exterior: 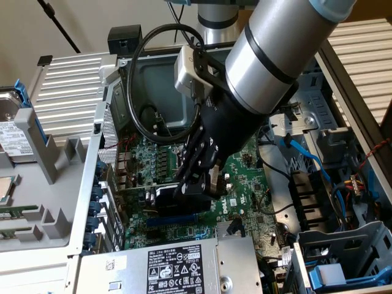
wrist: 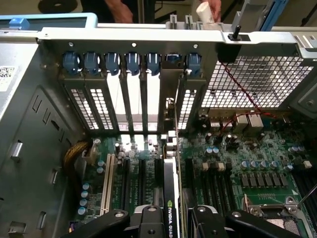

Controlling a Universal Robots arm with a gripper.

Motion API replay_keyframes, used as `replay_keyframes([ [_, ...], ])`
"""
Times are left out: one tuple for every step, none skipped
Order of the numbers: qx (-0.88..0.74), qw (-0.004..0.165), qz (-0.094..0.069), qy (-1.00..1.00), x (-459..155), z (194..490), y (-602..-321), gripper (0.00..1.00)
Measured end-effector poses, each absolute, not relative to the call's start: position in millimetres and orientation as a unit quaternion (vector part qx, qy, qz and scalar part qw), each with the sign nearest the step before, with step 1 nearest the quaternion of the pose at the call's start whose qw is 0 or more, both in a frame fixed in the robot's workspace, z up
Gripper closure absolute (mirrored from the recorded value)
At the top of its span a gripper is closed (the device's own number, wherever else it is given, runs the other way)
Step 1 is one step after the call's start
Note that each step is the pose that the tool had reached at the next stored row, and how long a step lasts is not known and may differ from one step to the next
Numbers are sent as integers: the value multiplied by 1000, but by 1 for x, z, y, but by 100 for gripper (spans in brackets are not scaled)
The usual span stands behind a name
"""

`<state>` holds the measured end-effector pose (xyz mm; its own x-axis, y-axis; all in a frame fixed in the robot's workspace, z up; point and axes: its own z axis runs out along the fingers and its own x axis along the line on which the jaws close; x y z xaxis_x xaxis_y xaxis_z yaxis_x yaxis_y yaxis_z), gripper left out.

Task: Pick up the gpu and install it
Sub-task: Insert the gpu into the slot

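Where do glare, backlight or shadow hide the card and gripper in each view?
Exterior view: the arm shades the gripper and gpu, which read as dark shapes. Wrist view: light through the slot openings glares, yet the gpu label stays readable.

A plain beige wall [exterior: 73, 24] stands behind the scene, and a ribbed pale panel [exterior: 364, 55] shows in the exterior view's upper right corner.
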<state>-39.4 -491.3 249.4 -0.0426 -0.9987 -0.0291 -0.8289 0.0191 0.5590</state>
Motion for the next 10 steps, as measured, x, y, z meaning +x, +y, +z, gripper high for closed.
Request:
replay_keyframes([
  [665,192,-221,-687,-40,249,-491,74],
  [665,192,-221,-687,-40,249,-491,74],
  [665,192,-221,-687,-40,249,-491,74],
  [665,192,-221,-687,-40,249,-490,74],
  [665,192,-221,-687,-40,249,-490,74],
  [665,192,-221,-687,-40,249,-490,74],
  [665,192,-221,-687,-40,248,-489,74],
  [665,192,-221,-687,-40,248,-489,74],
  [665,192,-221,-687,-40,248,-489,74],
  [665,193,-221,-687,-40,248,-489,74],
])
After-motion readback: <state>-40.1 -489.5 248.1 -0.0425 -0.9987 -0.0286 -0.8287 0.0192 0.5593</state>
